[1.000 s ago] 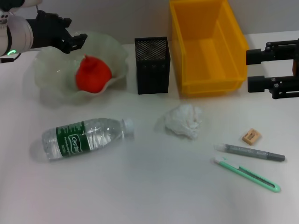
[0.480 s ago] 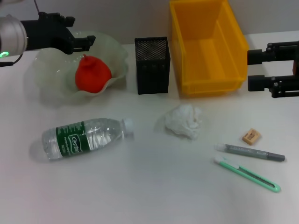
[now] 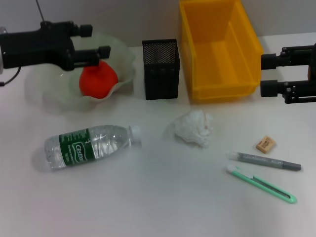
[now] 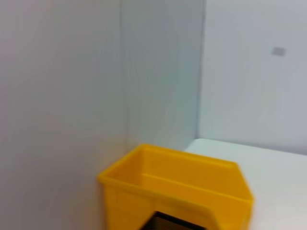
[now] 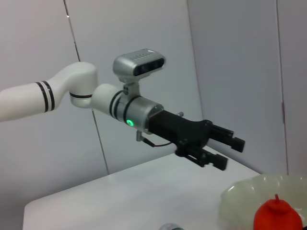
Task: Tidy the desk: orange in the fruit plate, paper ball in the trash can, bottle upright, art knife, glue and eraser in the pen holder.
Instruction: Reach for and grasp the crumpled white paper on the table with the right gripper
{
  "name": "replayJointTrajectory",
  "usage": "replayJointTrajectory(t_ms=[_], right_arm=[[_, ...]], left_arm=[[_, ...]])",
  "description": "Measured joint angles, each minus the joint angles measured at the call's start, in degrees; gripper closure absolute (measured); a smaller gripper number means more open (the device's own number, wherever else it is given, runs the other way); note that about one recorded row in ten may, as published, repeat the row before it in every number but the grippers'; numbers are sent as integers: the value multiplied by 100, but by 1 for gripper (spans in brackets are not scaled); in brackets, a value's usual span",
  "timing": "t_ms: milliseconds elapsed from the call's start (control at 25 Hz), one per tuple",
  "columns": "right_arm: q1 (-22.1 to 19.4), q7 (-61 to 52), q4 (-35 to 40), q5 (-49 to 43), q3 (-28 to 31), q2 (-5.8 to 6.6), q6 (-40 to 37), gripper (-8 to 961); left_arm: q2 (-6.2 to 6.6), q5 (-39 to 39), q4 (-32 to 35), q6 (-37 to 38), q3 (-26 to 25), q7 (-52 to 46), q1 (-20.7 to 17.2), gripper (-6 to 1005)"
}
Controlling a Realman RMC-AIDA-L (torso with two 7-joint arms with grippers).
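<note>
One second on, the left gripper (image 3: pixel 96 42) has risen off the fruit plate (image 3: pixel 44 89) and hangs above it, jaws spread and empty. Inside the plate sits the orange (image 3: pixel 98 80), bright red-orange and stemmed.

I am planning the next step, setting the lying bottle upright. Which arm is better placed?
Probably the left: its pincer is open, above the plate, on the bottle's side. The right pincer is to the right of the bin.
</note>
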State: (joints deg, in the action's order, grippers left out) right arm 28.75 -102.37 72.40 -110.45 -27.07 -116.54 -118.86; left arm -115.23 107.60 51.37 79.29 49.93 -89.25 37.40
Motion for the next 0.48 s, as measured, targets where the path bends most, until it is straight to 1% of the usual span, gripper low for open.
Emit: replayJointTrajectory(t_ms=[40,80,200,360,400,440,480], right_arm=[[13,1,-4,-32,-3,1,31,299],[13,1,-4,-32,-3,1,31,299],[34,-17,5,-119,-51,6,130,300],[85,-154,26,-318,-182,-1,295,300],[100,-212,27,-381,-242,-1,352,300],[165,-360,9,-526,-424,0,509,300],[165,-360,9,-526,-424,0,509,300]], left_arm=[[38,-14,-82,225,-60,34,-18,280],[38,-14,-82,225,-60,34,-18,281],[90,31,-236,631,-46,125,-29,282],[71,144,-306,731,-21,87,-40,282],[69,159,-348,740,-16,71,-46,282],[69,167,-379,745,-10,64,-46,282],[67,177,-427,751,1,57,-47,282]])
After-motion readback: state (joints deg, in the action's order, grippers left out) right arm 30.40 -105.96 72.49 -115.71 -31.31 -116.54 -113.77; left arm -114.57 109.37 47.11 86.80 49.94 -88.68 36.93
